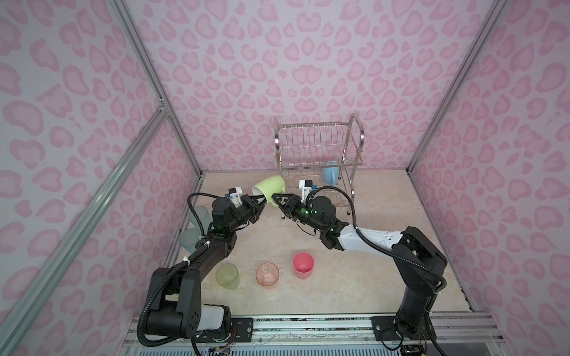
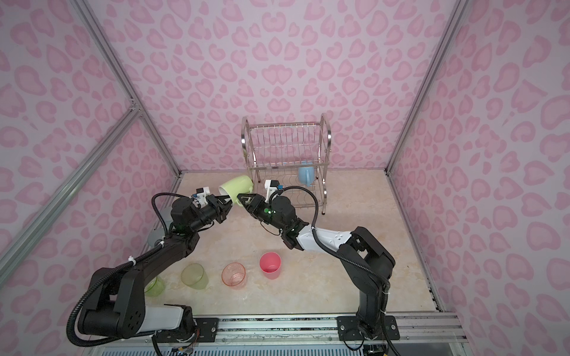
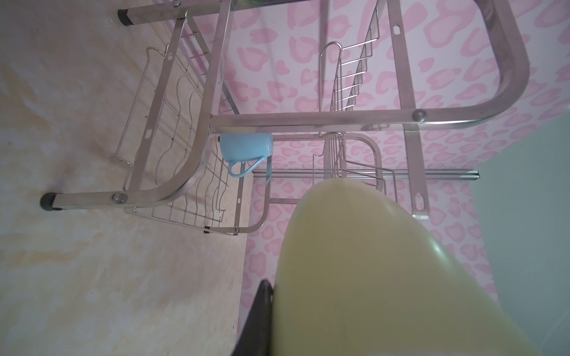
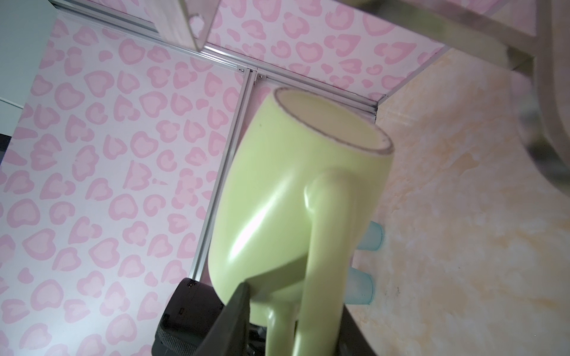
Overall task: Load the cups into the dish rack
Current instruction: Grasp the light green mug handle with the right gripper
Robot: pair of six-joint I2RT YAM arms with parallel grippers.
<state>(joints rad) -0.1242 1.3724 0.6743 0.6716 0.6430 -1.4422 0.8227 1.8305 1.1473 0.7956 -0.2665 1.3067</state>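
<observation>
Pale blue tumblers (image 1: 196, 215): two, by the left wall; the second (image 1: 188, 239) nearer.
Yellow-green tumblers (image 1: 227, 275): two, near left; the second (image 2: 154, 288) half hidden by the left arm.
Left gripper (image 1: 260, 202): closed tight on the rim of the green mug (image 1: 270, 188).
Orange-pink tumbler (image 1: 267, 274): one, near centre.
Green mug: one, held on its side just left of the dish rack (image 1: 317, 145).
Right gripper (image 1: 276, 198): jaws partly apart astride the mug's handle; grip unclear.
Pink tumbler (image 1: 303, 264): one, near, right of centre.
Dish rack: one, far centre-right.
Blue mug (image 1: 330, 175): one, inside the rack, right side.
</observation>
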